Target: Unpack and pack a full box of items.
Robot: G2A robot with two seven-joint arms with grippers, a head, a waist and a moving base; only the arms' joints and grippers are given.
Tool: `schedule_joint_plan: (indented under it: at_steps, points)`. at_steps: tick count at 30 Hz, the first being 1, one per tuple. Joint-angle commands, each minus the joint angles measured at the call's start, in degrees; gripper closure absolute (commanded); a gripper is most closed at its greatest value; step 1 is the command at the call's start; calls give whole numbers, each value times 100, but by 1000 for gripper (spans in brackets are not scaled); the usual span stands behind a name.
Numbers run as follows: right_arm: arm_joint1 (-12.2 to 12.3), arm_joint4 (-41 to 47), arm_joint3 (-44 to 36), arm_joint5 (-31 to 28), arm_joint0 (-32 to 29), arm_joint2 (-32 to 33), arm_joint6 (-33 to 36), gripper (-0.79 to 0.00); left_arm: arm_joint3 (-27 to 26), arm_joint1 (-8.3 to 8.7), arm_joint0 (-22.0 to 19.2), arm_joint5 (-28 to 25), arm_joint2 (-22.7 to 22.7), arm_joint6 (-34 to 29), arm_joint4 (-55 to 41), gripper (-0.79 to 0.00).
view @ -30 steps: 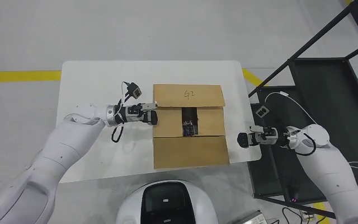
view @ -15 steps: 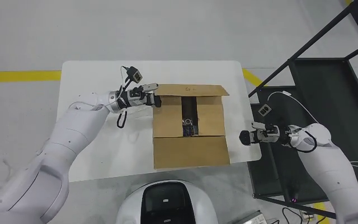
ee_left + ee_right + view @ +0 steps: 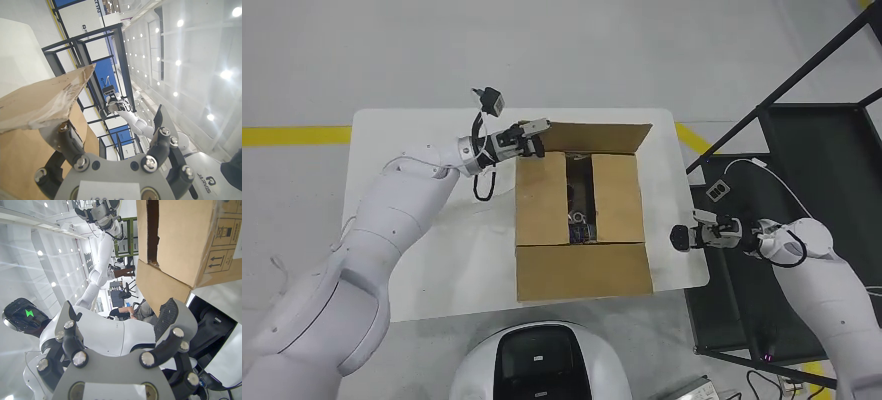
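A brown cardboard box's (image 3: 582, 268) far flap is propped by the spread left pincer (image 3: 534, 131). The right pincer (image 3: 679, 237) is held spread.

White table (image 3: 422, 200) on grey floor (image 3: 542, 50) (yellow line (image 3: 292, 135)), black rack (image 3: 822, 140) beside.

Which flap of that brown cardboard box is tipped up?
The far cardboard flap, resting on the left gripper; the side flaps and near flap lie flat.

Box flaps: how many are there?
4: the far flap raised at the left gripper, the near flap folded out flat, left inner flap and right inner flap partly closed.
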Motion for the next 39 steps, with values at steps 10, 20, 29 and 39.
schedule_joint_plan:
  at_steps: [10, 20, 29, 39]
  points:
    - [-3, 5, 3, -4, 0, 5, -4, -785, 74, -54, -28, -69, 35, 72, 151, -785]
    - [-3, 5, 3, -4, 0, 5, -4, -785, -335, 27, -8, -104, -105, 799, 763, -785]
    - [-3, 5, 3, -4, 0, 5, -4, -785, -232, -304, 80, 398, -6, 2708, 1529, -785]
    - [-3, 5, 3, -4, 0, 5, -4, -785, 790, -683, -103, 1012, 56, 3650, 2119, -785]
